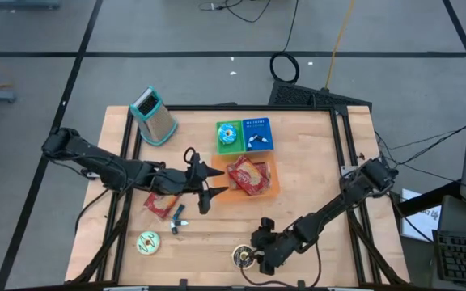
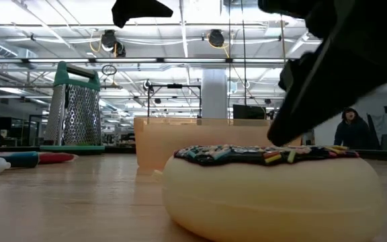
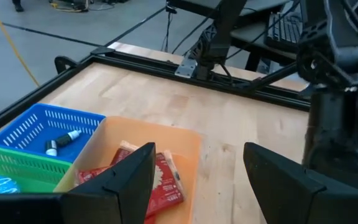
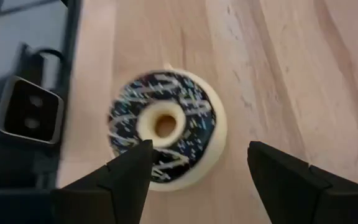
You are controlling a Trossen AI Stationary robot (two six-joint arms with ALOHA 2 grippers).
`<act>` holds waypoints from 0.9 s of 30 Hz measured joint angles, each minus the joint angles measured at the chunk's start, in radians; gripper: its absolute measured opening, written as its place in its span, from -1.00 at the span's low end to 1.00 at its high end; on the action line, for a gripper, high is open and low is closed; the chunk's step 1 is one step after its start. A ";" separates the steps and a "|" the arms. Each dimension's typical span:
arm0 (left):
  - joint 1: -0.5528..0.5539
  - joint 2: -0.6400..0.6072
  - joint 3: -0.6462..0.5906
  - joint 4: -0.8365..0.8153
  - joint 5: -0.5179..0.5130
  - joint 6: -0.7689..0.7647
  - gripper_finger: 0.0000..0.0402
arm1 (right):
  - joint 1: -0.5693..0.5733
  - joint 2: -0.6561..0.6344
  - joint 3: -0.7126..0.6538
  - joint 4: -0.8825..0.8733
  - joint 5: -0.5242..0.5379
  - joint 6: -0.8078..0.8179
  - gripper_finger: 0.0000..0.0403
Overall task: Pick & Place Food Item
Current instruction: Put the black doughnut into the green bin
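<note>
Centrally, orange tray (image 1: 270, 191) holding red packets (image 1: 247, 175), both grippers' jaws open, empty.

A pale wooden bench (image 1: 314, 174) edged by a black metal frame (image 1: 348, 137) stands on a grey floor (image 1: 176, 32) crossed by dark lines. A coiled black cable (image 1: 284, 67) and a yellow cord (image 1: 340, 32) lie on the floor behind the bench. Seen level across the bench, an open hall stretches back under bright ceiling lights (image 2: 46, 13), with round fittings (image 2: 213, 38) hanging from overhead rails and a white pillar (image 2: 214, 94) in the middle. A person in dark clothing (image 2: 352, 130) stands at the far right.
</note>
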 joint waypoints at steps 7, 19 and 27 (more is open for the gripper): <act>0.000 0.002 0.000 0.001 -0.008 -0.039 0.21 | 0.002 0.055 0.000 0.106 -0.062 0.038 0.24; 0.000 0.004 0.000 -0.005 -0.008 -0.034 0.21 | -0.015 0.065 0.000 0.097 -0.078 0.068 -0.05; 0.000 0.004 0.000 -0.008 -0.008 -0.034 0.21 | -0.028 0.065 0.000 0.105 -0.078 0.014 -0.58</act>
